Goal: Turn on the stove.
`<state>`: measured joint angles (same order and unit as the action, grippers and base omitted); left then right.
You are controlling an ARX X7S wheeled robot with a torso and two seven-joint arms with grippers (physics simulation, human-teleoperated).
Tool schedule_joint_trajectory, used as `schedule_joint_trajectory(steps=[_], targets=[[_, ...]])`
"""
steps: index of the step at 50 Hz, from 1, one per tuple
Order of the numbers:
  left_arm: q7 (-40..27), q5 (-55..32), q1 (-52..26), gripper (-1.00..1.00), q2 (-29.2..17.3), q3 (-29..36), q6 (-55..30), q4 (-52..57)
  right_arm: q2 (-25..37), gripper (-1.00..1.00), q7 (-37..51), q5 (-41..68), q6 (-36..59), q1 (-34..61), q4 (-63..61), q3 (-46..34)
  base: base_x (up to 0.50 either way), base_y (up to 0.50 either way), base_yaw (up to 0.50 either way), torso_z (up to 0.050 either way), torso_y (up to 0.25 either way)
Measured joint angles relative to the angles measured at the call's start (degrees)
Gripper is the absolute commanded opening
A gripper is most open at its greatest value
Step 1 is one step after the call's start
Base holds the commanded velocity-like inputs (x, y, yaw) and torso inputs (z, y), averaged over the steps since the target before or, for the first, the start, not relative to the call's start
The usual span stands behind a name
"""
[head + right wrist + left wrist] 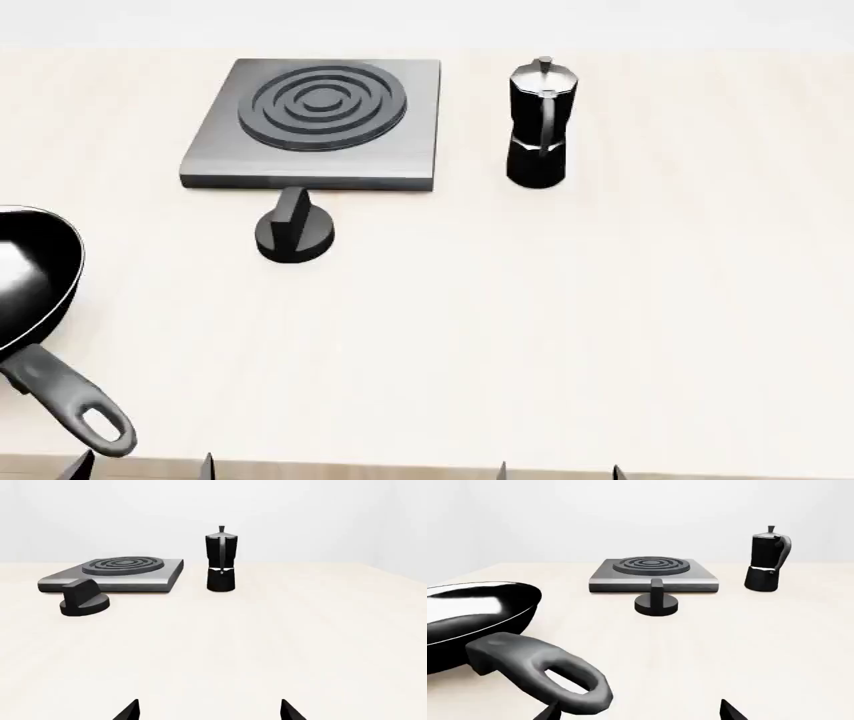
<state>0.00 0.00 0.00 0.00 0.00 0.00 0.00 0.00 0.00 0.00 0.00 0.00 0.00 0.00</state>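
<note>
Stove far across the counter from both pincers

The stove (320, 125) and its knob (295, 230) sit toward the counter's (561, 330) far side, well apart from the left pincer (144, 466) and right pincer (558, 470), both spread apart, empty, at the near edge.

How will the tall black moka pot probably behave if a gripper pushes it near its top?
The moka pot stands tall on a narrow base, so a high push would probably tip it rather than slide it. Its faceted body looks rigid and glossy, perhaps slippery. It stands beside the stove, apart from it, so it might fall against the plate.
</note>
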Motion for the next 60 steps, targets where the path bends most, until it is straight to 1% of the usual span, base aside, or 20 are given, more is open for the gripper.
schedule_joint_trajectory(steps=[10,18,28,37,50,60], targets=[[-1.26,-1.45,0.25,1.00,-1.10,1.11,-0.25,0.80,1.15,1.00,1.31,0.46,-0.72,-0.46,-1.12,-1.80,0.00,0.00,0.00,0.000,0.000],[-2.65,-2.35,1.15,1.00,-2.24,2.25,-1.64,4.71,2.38,1.00,2.45,0.26,2.61,-1.33,-6.52,-3.82,0.00,0.00,0.00,0.000,0.000],[-3.99,-2.18,2.15,1.00,-3.98,4.09,-6.42,12.92,4.16,1.00,3.47,-1.00,11.06,-2.24,-17.63,-6.22,0.00,0.00,0.00,0.000,0.000],[-4.75,-2.89,1.36,1.00,-5.42,4.53,-12.04,19.85,5.27,1.00,3.96,-2.58,20.33,-1.32,-28.59,-8.28,0.00,0.00,0.00,0.000,0.000],[-5.11,-4.42,-3.28,1.00,-7.36,5.12,-22.16,30.37,6.10,1.00,3.96,-3.42,33.14,2.38,-43.02,-10.06,0.00,0.00,0.00,0.000,0.000],[-5.47,-5.83,-7.85,1.00,-8.49,4.64,-29.02,36.81,6.44,1.00,3.76,-3.23,40.68,6.51,-50.65,-10.51,0.00,0.00,0.00,0.000,0.000]])
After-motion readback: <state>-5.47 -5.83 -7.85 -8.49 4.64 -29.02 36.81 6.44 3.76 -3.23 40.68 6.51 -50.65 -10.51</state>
